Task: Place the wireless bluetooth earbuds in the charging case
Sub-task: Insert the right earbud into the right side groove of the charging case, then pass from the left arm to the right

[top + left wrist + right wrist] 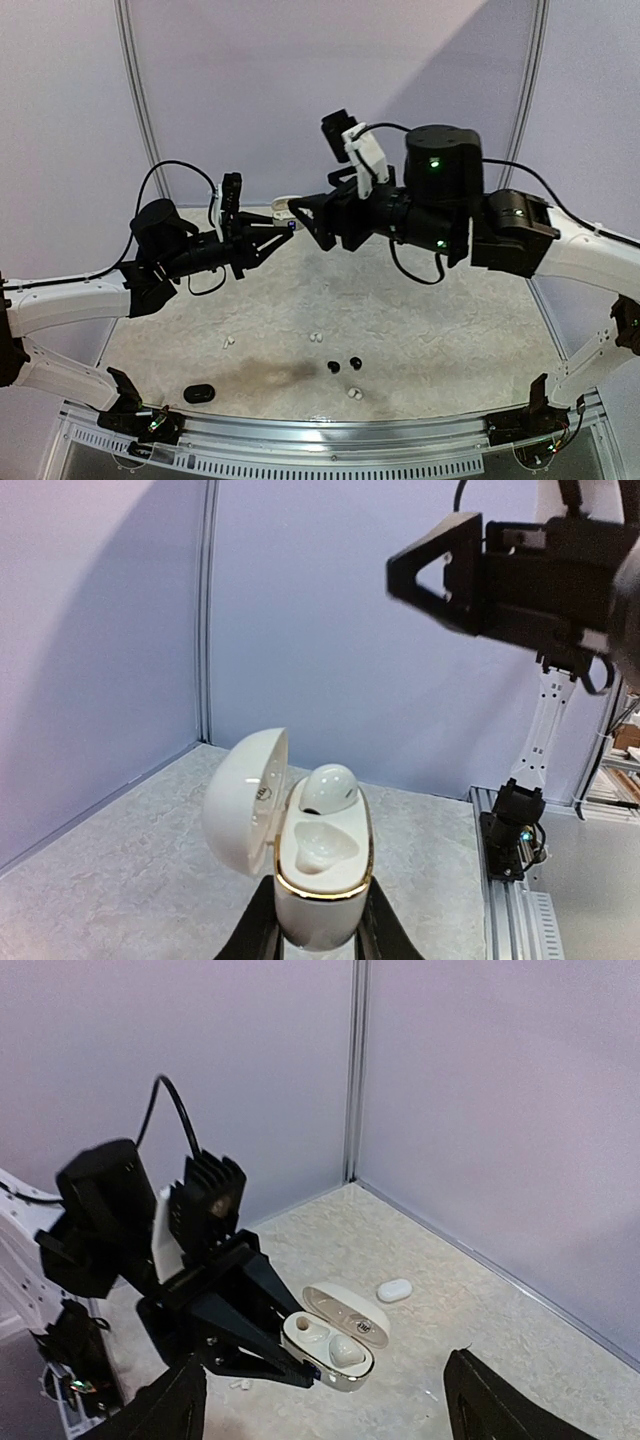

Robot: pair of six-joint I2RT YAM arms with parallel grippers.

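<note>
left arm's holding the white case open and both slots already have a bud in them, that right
Not both. The left arm's jaws do hold the white case open, but only one slot has a white earbud seated; the other slot is empty. The left wrist view shows it.

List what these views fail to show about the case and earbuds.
- Top external: charging case partly covered by right claw; slots unseen.
- Top external: loose earbuds too small to tell stems.
- Left wrist: far side of the case base unseen.
- Right wrist: white oval beyond the case too small to identify.
</note>
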